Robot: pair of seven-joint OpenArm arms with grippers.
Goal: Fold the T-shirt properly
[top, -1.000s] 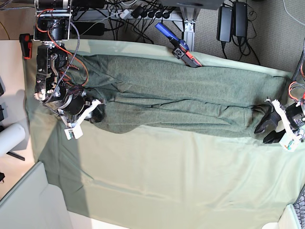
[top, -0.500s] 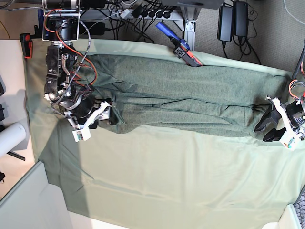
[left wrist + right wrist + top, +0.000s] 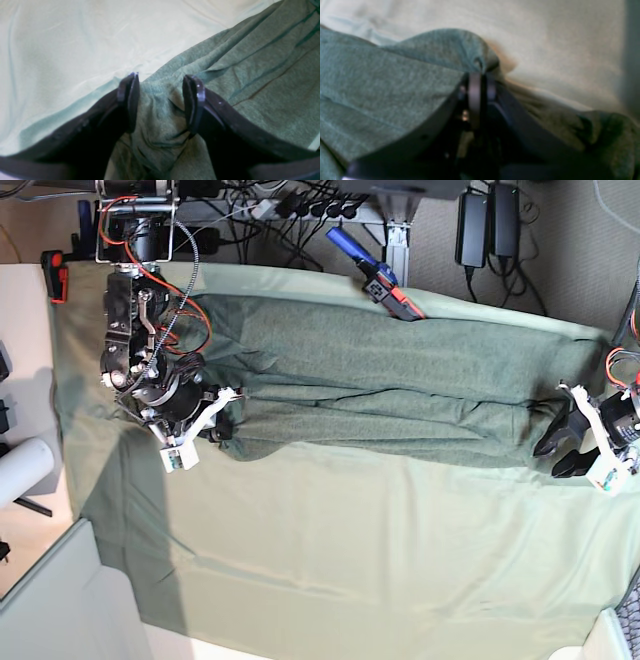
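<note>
Since earlier frames, right arm swings inward along near hem, then settles; left arm unmoved.

T-shirt (image 3: 400,385) lies stretched long across back half of pale mint table cloth (image 3: 380,550), narrow band already folded lengthwise.

Right gripper (image 3: 478,82): jaws pinched tight on bunched T-shirt corner.

Left gripper (image 3: 160,100): jaws spread wide, straddling fabric hump at opposite end, nothing clamped.

Doing step well, my judgement: close left on hem before lifting, raise both ends together, keep cloth taut, avoid snagging table cloth.

Writing, brands: none legible.

olive heathered T-shirt (image 3: 400,390), folded into a long wrinkly strip, stretched across the mint-green cloth (image 3: 380,550)
</note>
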